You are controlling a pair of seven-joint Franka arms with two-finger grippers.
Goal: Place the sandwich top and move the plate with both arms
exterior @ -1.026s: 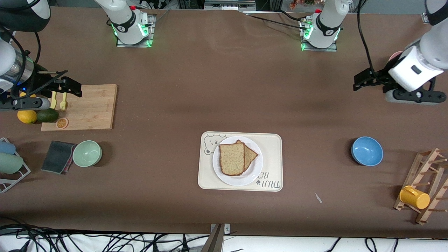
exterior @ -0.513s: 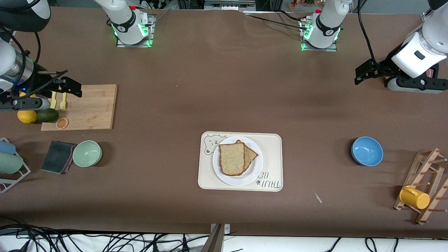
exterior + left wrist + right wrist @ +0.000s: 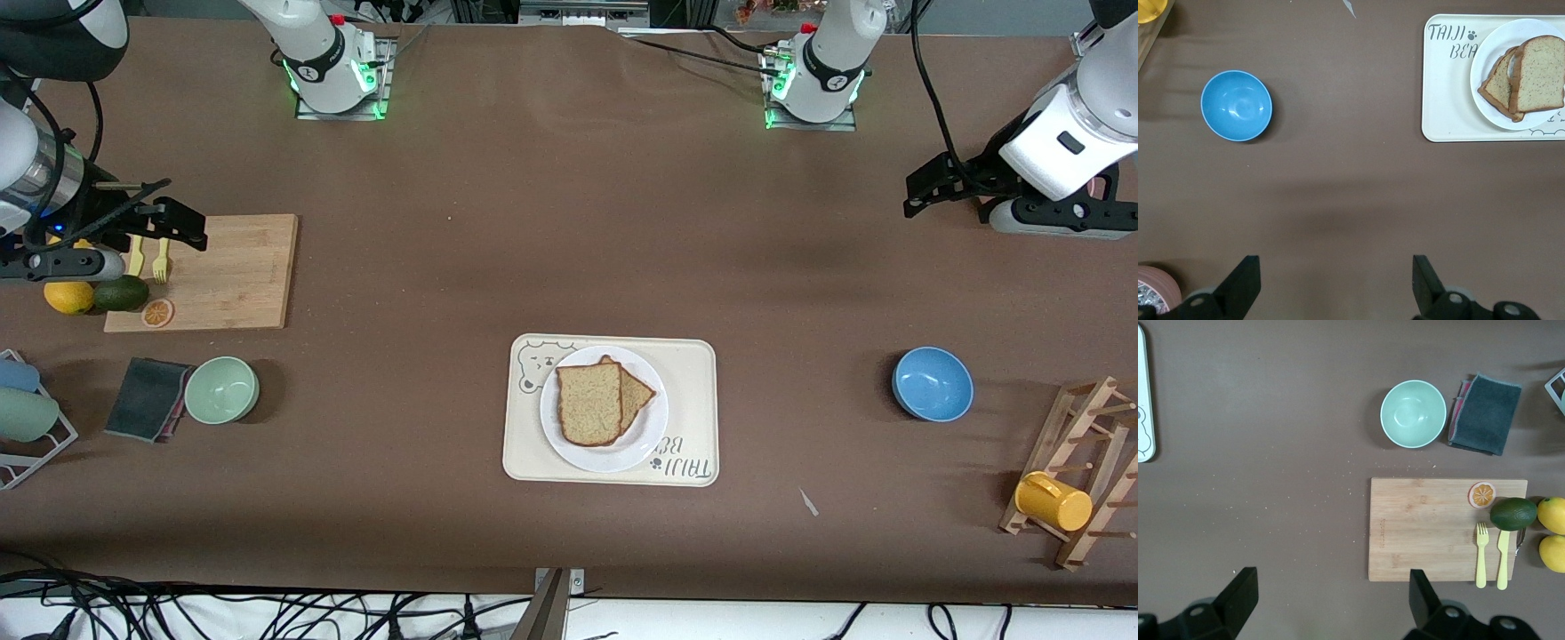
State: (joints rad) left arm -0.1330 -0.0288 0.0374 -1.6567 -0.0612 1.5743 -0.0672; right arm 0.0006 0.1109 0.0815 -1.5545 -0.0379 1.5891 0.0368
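The sandwich top (image 3: 589, 403), a pale speckled slice, lies on a golden-brown slice (image 3: 642, 395) on the white plate (image 3: 605, 458), which sits on the cream bear-printed tray (image 3: 693, 418). The left wrist view shows the sandwich top (image 3: 1540, 65) and the plate (image 3: 1495, 40) too. My left gripper (image 3: 920, 191) is open and empty over bare table at the left arm's end (image 3: 1336, 280). My right gripper (image 3: 182, 227) is open and empty over the cutting board's edge (image 3: 1331, 597).
A blue bowl (image 3: 932, 383) and a wooden rack with a yellow mug (image 3: 1052, 500) stand toward the left arm's end. A green bowl (image 3: 221, 389), dark cloth (image 3: 147, 398), cutting board (image 3: 231, 271) with a fork and knife, avocado and lemons lie toward the right arm's end.
The left arm has drawn its gripper back toward the robots' edge of the table. The right arm, bread and plate have not moved.
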